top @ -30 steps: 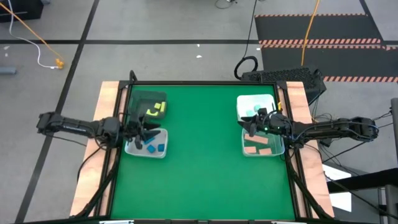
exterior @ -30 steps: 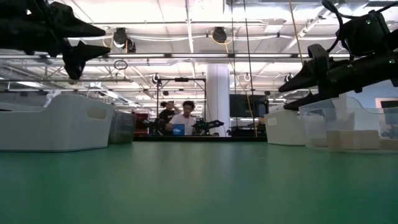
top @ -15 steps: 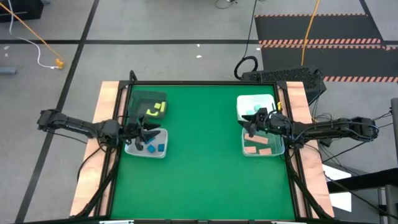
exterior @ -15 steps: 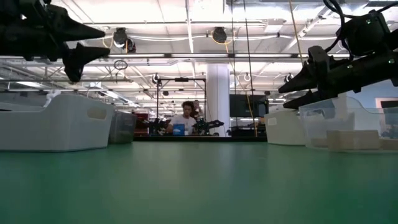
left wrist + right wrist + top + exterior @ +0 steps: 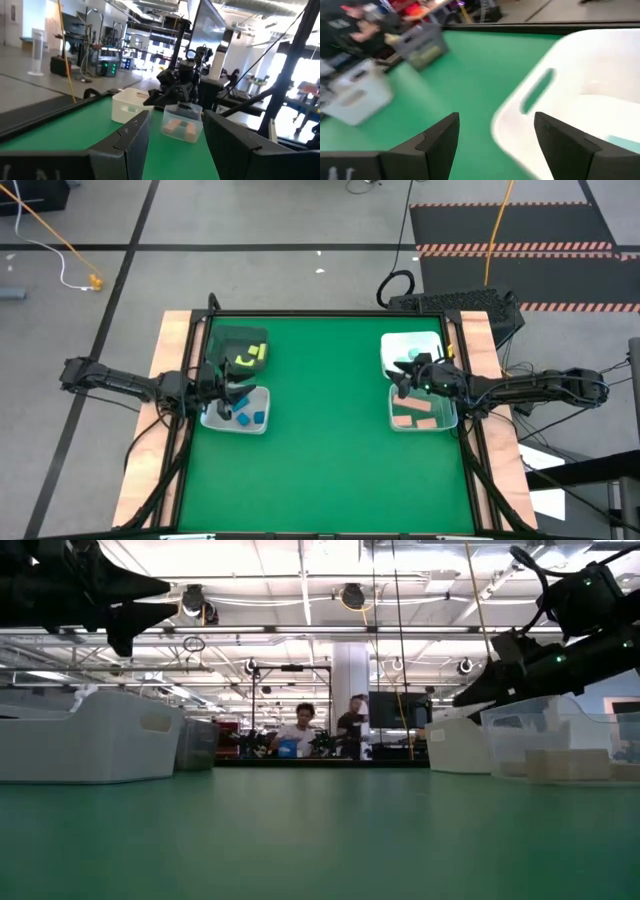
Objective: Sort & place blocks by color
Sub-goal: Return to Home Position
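Blue blocks (image 5: 247, 418) lie in a white bin (image 5: 212, 420) at the table's left edge, and yellow blocks (image 5: 249, 357) lie in a dark bin (image 5: 230, 340) behind it. On the right, mint-green blocks (image 5: 403, 360) lie in a white bin (image 5: 425, 340), and salmon-pink blocks (image 5: 414, 414) lie in a clear bin (image 5: 449, 420). My left gripper (image 5: 243, 388) hovers open over the blue blocks' bin, holding nothing (image 5: 175, 120). My right gripper (image 5: 400, 380) hovers open between the two right bins, also with nothing in it (image 5: 495, 120). It points at the white bin's wall (image 5: 540, 100).
The green mat (image 5: 325, 430) lies bare between the two pairs of bins. Wooden strips (image 5: 172, 340) run along the table's left and right edges. People stand at benches far behind the table (image 5: 300, 730).
Both grippers have stayed over their bins and rolled about their own axes. My left gripper has also tipped its fingers upward. Neither gripper has opened or shut, and no block has moved.
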`<action>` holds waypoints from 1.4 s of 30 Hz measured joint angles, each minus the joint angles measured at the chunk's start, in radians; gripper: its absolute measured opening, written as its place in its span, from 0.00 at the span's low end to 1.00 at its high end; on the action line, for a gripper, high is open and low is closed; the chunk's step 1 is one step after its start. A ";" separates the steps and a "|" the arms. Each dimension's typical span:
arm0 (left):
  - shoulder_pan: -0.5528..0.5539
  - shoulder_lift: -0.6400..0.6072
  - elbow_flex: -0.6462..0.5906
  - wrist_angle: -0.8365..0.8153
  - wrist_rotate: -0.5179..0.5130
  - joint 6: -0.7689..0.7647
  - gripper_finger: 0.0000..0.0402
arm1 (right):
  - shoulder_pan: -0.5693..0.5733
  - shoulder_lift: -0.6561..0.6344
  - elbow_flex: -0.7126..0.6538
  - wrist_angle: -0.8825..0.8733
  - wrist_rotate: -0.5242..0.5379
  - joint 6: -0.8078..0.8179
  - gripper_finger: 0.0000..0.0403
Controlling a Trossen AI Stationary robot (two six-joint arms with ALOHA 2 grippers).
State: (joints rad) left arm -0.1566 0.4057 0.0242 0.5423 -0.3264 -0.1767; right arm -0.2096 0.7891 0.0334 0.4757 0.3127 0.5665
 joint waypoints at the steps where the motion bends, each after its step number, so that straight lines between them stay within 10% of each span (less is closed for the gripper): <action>1: 0.000 0.000 0.000 0.000 0.000 0.013 0.46 | 0.000 0.000 0.000 -0.012 0.005 -0.012 0.62; 21: 0.000 0.000 0.000 0.000 0.001 0.199 0.46 | 0.000 0.000 0.000 0.082 -0.002 -0.617 0.62; 42: 0.000 0.000 0.001 0.000 0.002 0.199 0.46 | 0.000 0.000 0.000 0.081 -0.003 -0.631 0.62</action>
State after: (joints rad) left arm -0.1566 0.4057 0.0254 0.5419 -0.3244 0.0219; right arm -0.2096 0.7895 0.0334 0.5571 0.3096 -0.0647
